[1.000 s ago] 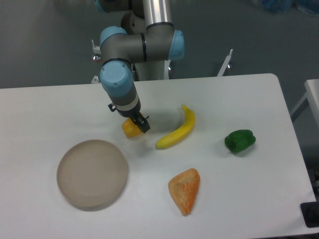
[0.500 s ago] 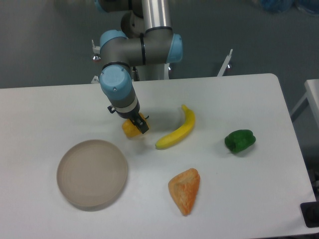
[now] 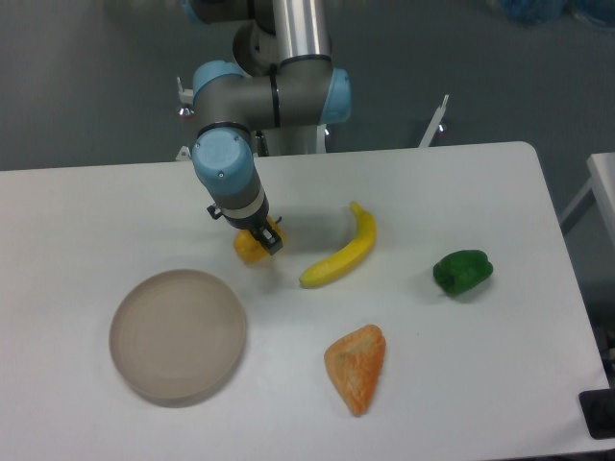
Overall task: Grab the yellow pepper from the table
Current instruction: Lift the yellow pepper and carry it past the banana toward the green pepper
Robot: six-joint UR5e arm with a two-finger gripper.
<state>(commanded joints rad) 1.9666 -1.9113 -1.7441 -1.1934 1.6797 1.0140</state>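
Note:
The yellow pepper point(image 3: 246, 251) is a small yellow-orange lump left of the table's middle, mostly covered by the arm's wrist. My gripper point(image 3: 262, 239) comes down on it from above, and its dark fingers are still mostly open at the pepper's right side. The pepper still sits on the white table point(image 3: 96, 211).
A long yellow banana point(image 3: 342, 252) lies just right of the pepper. A green pepper point(image 3: 462, 272) sits further right. An orange wedge-shaped piece point(image 3: 356, 366) lies near the front. A round beige plate point(image 3: 177, 333) rests at the front left.
The gripper has come down slightly toward the yellow pepper. Everything else has stayed in place.

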